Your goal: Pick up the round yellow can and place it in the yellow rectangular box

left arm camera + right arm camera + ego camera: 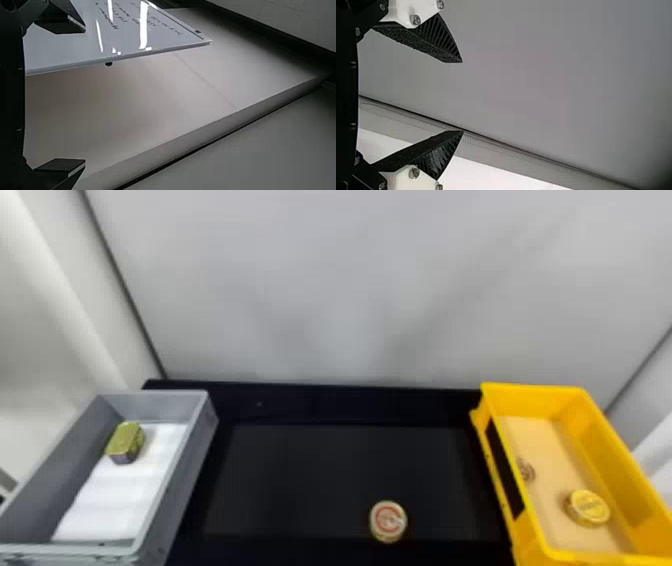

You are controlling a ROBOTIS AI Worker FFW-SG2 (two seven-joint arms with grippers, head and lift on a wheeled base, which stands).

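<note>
over in the yellow box (595,435) sits the round yellow can (591,507), gray bin's (182,480) got a green tin (123,439). can's well apart from the left gripper (85,95) and right gripper (462,96), both spread wide.

Wide open on both sides.
The left gripper (84,96) has its black fingers (61,165) well apart, their slant perhaps slightly inward in the dim light; the right gripper (462,97) stands parted, tapered tips angling inward.
</note>
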